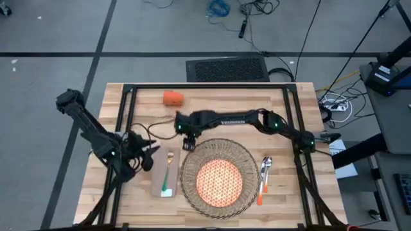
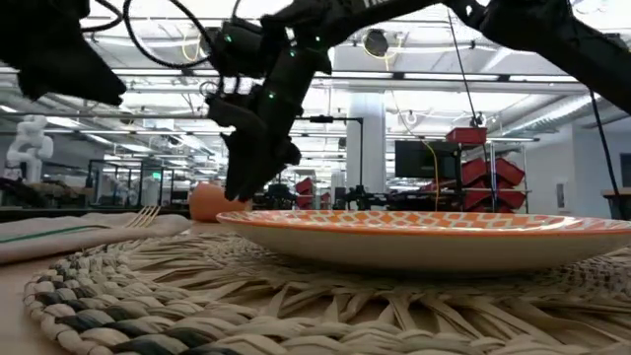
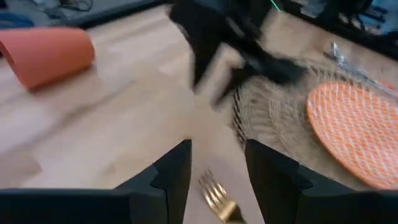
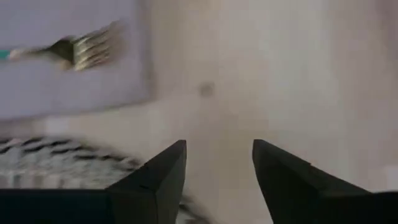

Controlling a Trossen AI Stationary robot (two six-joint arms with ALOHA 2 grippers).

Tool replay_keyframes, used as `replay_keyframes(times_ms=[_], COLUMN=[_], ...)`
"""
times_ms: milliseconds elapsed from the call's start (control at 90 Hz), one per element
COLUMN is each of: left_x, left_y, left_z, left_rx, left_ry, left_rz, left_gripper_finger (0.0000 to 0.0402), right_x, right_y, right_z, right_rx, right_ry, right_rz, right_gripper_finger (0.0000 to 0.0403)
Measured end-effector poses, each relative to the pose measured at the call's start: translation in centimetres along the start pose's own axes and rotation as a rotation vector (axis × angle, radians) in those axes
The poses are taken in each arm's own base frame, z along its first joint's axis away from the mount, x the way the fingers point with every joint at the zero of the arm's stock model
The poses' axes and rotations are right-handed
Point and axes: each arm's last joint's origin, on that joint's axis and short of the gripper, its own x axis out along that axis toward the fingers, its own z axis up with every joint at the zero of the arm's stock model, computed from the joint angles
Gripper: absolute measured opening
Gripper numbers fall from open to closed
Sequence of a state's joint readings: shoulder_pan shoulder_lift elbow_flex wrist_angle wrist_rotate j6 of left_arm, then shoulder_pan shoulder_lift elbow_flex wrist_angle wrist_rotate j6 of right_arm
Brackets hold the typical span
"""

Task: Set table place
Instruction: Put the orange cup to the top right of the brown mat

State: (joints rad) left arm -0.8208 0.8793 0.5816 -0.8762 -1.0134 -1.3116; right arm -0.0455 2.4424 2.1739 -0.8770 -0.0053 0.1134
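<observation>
Your right gripper, jaws apart and empty, hovers at the placemat's ten o'clock edge; cup lies beyond.

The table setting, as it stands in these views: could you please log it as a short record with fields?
placemat: woven wicker mat on the table
plate: orange-patterned plate, centred on the mat
napkin: beige napkin, left of the mat
fork: green-handled fork on the napkin
spoon: orange-handled spoon, right of the mat
cup: orange cup on its side at the far edge
left gripper: open, empty, beside the napkin
right gripper: open, empty, over the mat's far-left rim
</observation>
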Motion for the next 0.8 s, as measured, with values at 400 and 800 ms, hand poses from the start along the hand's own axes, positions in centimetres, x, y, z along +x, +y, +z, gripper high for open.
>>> replay_keyframes(times_ms=[400,800], left_x=[-1.2,0.8], left_y=[3.9,7.2], left_z=[2.4,-0.1], left_rx=[-0.029,-0.112], left_ry=[-0.064,-0.007], left_rz=[-0.103,-0.105], left_gripper_finger=[0.0137,0.0137], right_x=[0.2,-1.9], right_y=[12.8,24.0], right_z=[-3.2,-8.1], right_rx=[-0.192,-0.281], right_ry=[-0.062,-0.234], right_rz=[-0.090,-0.183], right_gripper_finger=[0.0148,0.0148])
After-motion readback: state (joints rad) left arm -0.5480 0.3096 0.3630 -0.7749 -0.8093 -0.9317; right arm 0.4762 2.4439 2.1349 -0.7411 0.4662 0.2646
